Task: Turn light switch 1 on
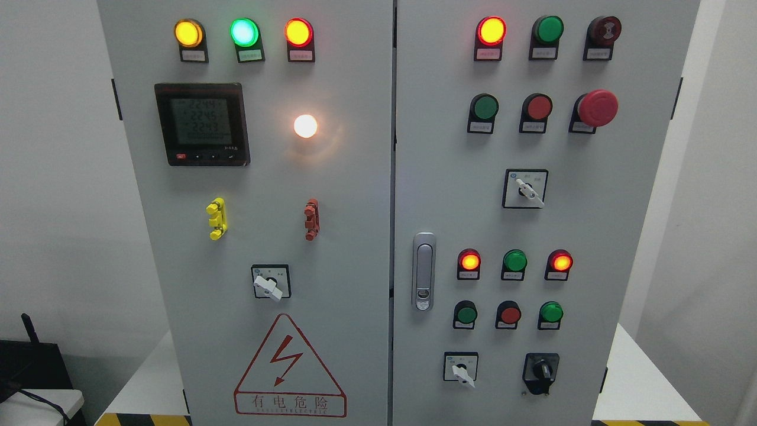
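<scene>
A grey two-door electrical cabinet [355,266] fills the head view. Its left door carries a white-handled rotary switch [270,284] with the handle angled down to the right, beneath a glowing white lamp [305,126]. Three more rotary switches sit on the right door: one with a white handle [525,190] in the middle, another white-handled one [461,370] at the bottom, and a black key-type one [541,371] beside it. None bears a number I can read. Neither of my hands shows in the picture.
The left door has yellow [188,33], green [244,32] and red [298,32] lit lamps, a digital meter [201,124], two terminal clips and a warning triangle [288,370]. The right door holds several push buttons, a red emergency stop [597,107] and a door latch [423,271].
</scene>
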Tool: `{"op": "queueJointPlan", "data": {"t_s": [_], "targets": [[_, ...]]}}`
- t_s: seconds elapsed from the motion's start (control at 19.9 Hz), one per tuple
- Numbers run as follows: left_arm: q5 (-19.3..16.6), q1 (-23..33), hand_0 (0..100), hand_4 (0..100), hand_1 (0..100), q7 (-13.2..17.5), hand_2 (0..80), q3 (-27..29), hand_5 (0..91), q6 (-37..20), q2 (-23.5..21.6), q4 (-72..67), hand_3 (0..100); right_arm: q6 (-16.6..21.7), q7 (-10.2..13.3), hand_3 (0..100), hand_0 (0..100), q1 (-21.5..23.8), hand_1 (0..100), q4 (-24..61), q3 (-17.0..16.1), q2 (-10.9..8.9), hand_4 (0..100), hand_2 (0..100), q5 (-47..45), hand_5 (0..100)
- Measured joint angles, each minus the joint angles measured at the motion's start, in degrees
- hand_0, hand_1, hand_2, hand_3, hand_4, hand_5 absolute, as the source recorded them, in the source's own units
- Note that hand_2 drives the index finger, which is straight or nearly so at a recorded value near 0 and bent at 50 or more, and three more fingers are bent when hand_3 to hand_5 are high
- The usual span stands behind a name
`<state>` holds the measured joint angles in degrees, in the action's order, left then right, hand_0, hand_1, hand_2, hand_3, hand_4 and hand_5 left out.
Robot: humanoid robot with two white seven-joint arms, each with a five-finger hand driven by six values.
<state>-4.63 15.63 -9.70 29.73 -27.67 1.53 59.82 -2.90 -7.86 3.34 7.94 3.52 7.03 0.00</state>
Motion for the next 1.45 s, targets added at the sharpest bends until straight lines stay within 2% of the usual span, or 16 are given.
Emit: {"op": "queueJointPlan", "data": {"t_s": [0.25,0.45,0.8,1.15,1.45], "targets": [[-0.37,1.49,32,15,6,6.69,0.0,0.84,0.0,2.12,-1.49,-14.19,2,0.0,0.0,0,12,0.0,39,0.01,0.0,0.0,0,0,0.0,0],[-0.59,1.22,33,8,6,9.35,0.0,-2.38,0.0,5.28,-2.53,-24.03,0,0.0,-0.01,0,12,0.0,39,0.02,0.0,0.0,0,0,0.0,0],[-0.76,-3.19,36,0,4,10.46,0.0,-10.21,0.0,12.1,-2.98,-38.63,0,0.0,-0.01,0,12,0.0,39,0.01,0.0,0.0,0,0,0.0,0],[-0.6,-7.26,36,0,1,11.2,0.0,-17.3,0.0,19.26,-2.29,-48.7,0,0.0,-0.01,0,12,0.0,39,0.01,0.0,0.0,0,0,0.0,0],[-0.33,-9.53,36,0,0,11.52,0.0,-20.44,0.0,21.72,-1.97,-53.32,0,0.0,-0.01,0,12,0.0,39,0.01,0.0,0.0,0,0,0.0,0]]}}
